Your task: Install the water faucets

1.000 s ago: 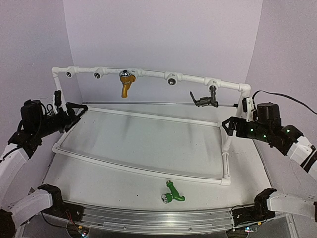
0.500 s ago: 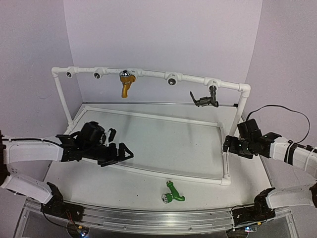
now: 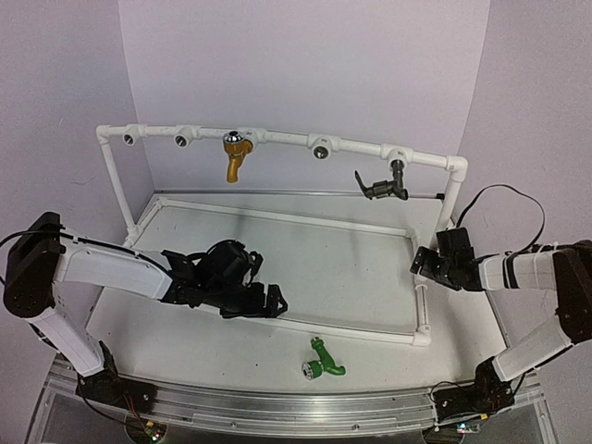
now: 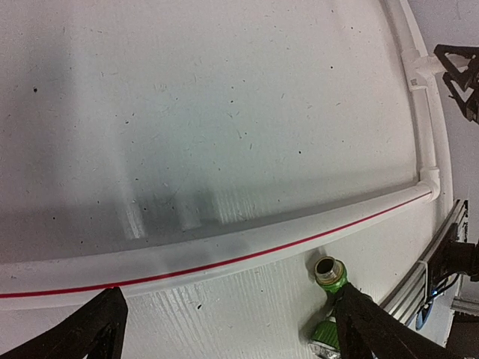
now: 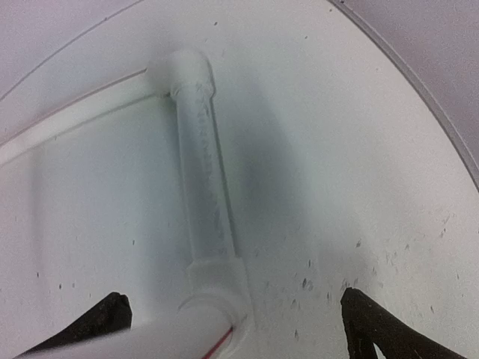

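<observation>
The white bench (image 3: 185, 342) is taken up by a white pipe frame (image 3: 287, 138), its flat loop laid on the surface and its top rail raised along the far side; the left claw (image 3: 275, 302) is held low over the loop's near rail, its fingers (image 4: 82, 336) spread wide with nothing gripped; the right claw (image 3: 421, 262) is likewise seen wide and empty over the loop's right side; the mustard-yellow faucet (image 3: 235, 157) is hung from the top rail near its middle; the dark faucet (image 3: 387, 188) is hung under the rail's right part; the green faucet (image 3: 322, 362) is seen lying on the bench outside the loop, towards the front edge, near the left claw but untouched.
</observation>
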### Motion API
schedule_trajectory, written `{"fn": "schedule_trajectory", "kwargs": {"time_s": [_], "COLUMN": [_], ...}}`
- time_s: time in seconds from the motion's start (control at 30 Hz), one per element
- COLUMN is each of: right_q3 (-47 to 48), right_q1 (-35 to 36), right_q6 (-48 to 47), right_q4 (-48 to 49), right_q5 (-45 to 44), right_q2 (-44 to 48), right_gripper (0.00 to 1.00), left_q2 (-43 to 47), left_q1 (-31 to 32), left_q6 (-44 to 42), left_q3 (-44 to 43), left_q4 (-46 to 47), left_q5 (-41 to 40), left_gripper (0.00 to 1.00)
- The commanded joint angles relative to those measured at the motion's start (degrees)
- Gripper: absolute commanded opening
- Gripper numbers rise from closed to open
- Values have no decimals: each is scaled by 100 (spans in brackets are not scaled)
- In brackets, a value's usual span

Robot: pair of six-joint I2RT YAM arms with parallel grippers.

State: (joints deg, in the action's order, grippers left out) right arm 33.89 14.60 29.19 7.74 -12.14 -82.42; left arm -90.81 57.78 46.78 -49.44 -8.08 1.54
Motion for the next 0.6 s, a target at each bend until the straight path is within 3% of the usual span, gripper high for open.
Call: {"fn": "schedule_trajectory", "kwargs": {"time_s": [0.0, 0.33, 0.57], "right_q3": [625, 3103, 4896], "right_q1": [-687, -1603, -1746], "right_q6": [-281, -939, -1264], "right_q4": [1311, 607, -1641], "right_q5": [36, 496, 1010], "right_q2": [-748, -2842, -3428], "right_gripper": [98, 98, 98], "left_q2": [-63, -418, -480], "left_q1": [13, 340, 454], "left_q6": [115, -27, -288], "left_q3": [-325, -800, -966], "left_q4": [99, 99, -92], "left_q5": [-269, -171, -294], "left_gripper": [100, 100, 100]}}
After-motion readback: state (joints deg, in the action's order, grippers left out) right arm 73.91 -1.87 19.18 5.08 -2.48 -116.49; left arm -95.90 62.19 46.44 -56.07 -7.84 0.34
